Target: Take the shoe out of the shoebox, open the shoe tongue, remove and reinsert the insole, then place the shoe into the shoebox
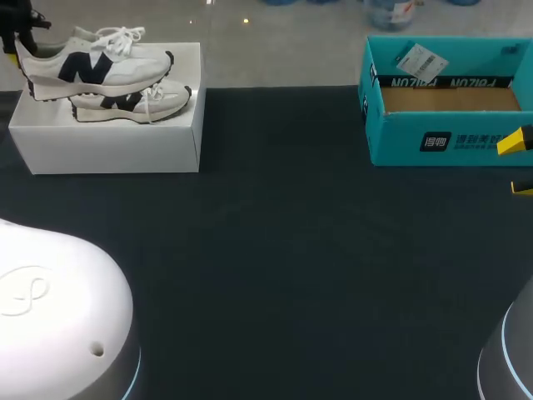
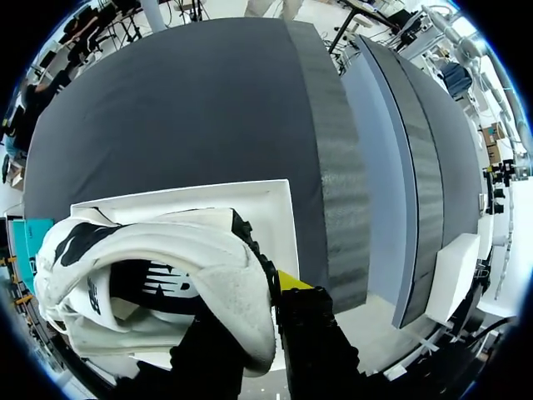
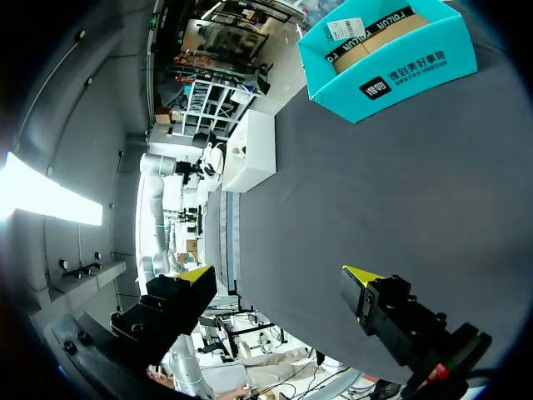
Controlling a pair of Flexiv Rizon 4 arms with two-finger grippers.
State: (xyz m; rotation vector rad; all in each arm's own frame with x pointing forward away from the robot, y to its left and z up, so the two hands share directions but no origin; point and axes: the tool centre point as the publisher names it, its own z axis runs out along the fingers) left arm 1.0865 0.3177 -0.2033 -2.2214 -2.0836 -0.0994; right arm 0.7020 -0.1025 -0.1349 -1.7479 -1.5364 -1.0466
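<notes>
Head view: over the white rectangular box [image 1: 108,142], our left claw [image 1: 17,54] pinches the white-and-navy fabric sneaker [image 1: 96,62] by its heel. Far from that box, our right claw [image 1: 519,165] gapes wide.

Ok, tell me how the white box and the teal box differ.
The white box carries one shoe on top; the open teal box holds none, only a paper tag. The white box is plain, the teal box printed. The white box stands far left on the dark table, the teal box far right. Both are rectangular and sit along the table's far side.
</notes>
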